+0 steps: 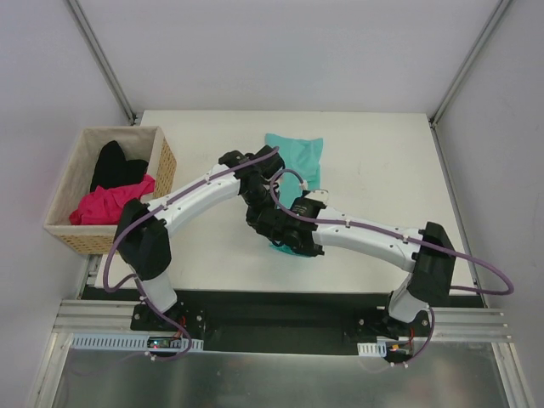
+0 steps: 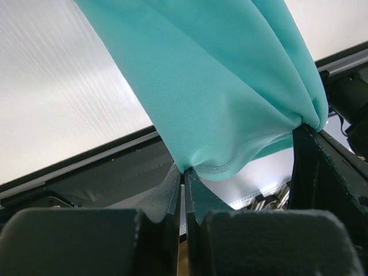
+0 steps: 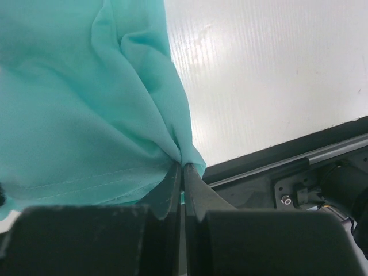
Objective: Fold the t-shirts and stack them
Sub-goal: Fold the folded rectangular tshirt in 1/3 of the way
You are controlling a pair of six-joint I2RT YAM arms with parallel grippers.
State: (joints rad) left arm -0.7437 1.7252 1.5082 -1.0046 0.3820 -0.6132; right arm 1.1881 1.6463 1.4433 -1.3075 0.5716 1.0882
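You have both grippers clamped on the teal t-shirt, each pinching a bit of its hemmed edge. In the left wrist view your left gripper has its 2 fingers pressed together with a stitched fold of the cloth caught at their tips. From there the cloth spreads up and away across the picture. In the right wrist view your right gripper is closed just as tightly on a gathered corner, with a line of stitching running off to the left of the fingers. From overhead, the 2 wrists sit close together over the middle of the white table. The left arm reaches in from the left and the right arm from the right. The far part of the teal t-shirt lies flat on the table beyond them, and a small patch of teal shows under the wrists. How much of the near part is lifted off the table you cannot tell from above. The pink t-shirt and the black t-shirt lie crumpled in the wicker basket, which stands at the table's left edge, well apart from the teal one.
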